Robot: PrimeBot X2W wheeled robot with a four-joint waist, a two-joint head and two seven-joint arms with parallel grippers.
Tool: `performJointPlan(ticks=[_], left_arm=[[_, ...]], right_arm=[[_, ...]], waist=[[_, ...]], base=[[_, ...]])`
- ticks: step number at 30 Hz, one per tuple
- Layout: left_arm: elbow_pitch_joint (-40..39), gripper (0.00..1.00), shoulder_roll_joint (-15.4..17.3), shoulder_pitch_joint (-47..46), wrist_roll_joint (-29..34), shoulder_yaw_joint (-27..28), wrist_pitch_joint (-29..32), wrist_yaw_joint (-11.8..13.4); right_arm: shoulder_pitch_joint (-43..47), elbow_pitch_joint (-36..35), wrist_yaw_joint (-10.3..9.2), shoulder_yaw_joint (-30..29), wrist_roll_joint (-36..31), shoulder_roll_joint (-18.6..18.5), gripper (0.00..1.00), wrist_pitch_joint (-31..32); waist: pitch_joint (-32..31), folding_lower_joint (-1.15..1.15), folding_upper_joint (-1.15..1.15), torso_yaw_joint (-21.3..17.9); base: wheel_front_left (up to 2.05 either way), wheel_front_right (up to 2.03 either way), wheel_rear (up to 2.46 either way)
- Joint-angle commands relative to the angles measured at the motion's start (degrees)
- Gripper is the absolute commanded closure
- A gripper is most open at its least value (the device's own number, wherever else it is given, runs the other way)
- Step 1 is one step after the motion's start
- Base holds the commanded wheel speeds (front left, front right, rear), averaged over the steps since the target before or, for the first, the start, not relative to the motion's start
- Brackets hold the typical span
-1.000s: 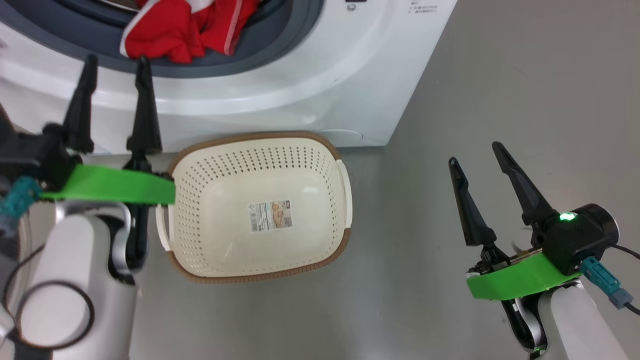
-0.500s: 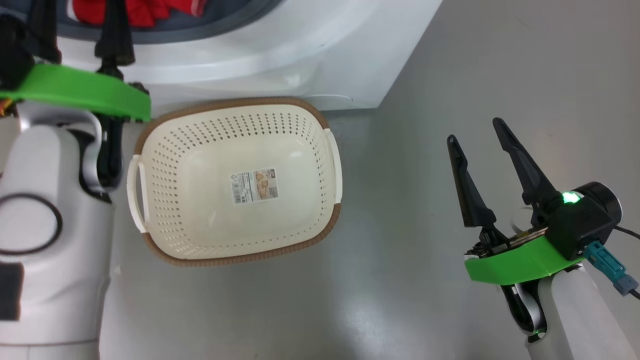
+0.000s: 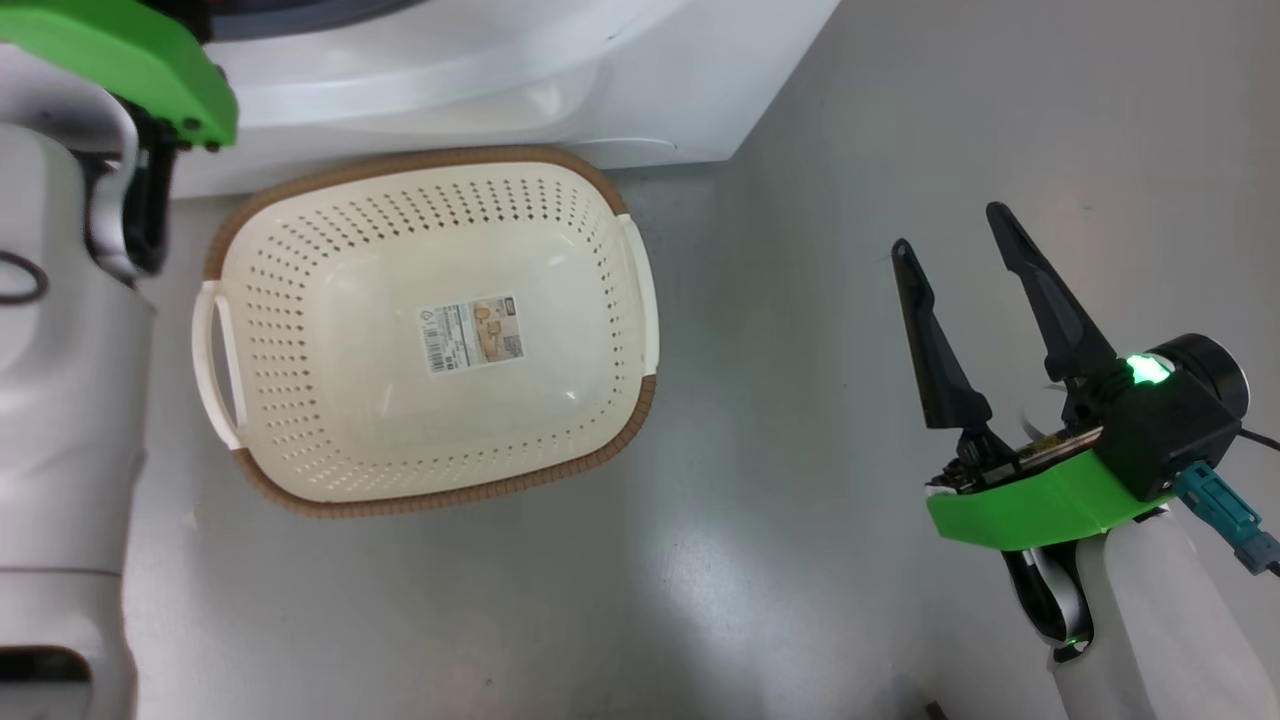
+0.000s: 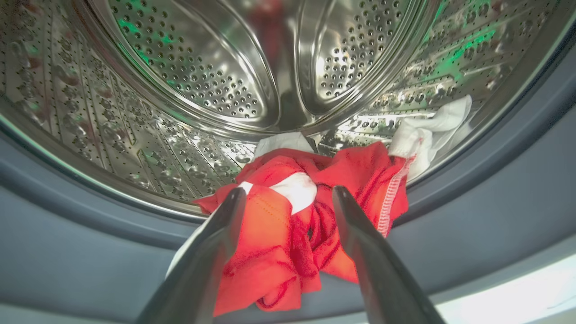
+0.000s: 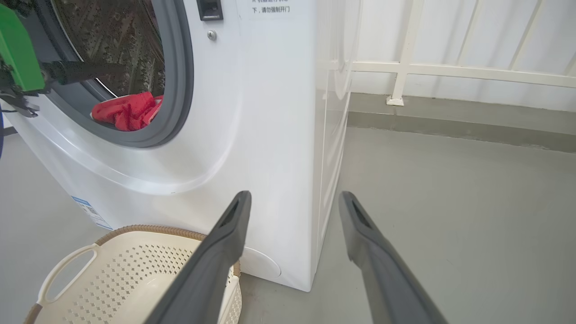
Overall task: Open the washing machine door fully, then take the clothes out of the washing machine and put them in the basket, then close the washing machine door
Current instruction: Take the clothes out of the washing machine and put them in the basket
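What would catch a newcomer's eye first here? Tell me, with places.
The bright red and white clothes spill over the grey gasket at the mouth of the shiny steel drum, with the left gripper open and pointing at them. On the grey floor before the washing machine sits the empty cream basket, and the right gripper hangs open off to its right.

Our right forearm [image 3: 1140, 610] is pale white and rounded, capped by a bright green collar [image 3: 1040, 505]. Our right gripper [image 3: 946, 227] carries two long, dark, tapering fingers [image 3: 935, 350] on a black housing [image 3: 1165, 430] with a glowing green light [image 3: 1147, 368], a teal connector [image 3: 1225, 515] and a thin black cable [image 3: 1260, 437].
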Motion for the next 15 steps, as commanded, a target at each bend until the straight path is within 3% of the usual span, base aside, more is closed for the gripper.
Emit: performJointPlan(ticks=[1, 15], left_arm=[[-0.04, 0.0, 3.53, -1.81, 1.1, 0.39, 0.93, 0.79], [8.93, 0.0, 6.33, -7.79, 4.6, -3.7, 12.16, 3.16]], right_arm=[[-0.32, -1.35, 0.26, 1.45, 0.03, 0.11, 0.0, -0.36], [-1.26, -1.72, 0.26, 2.45, 2.03, 0.11, 0.0, -0.36]], waist=[[0.64, 0.0, -0.01, -0.64], [2.05, 0.0, -0.01, -2.56]], base=[[0.0, 0.0, 0.0], [0.0, 0.0, 0.0]])
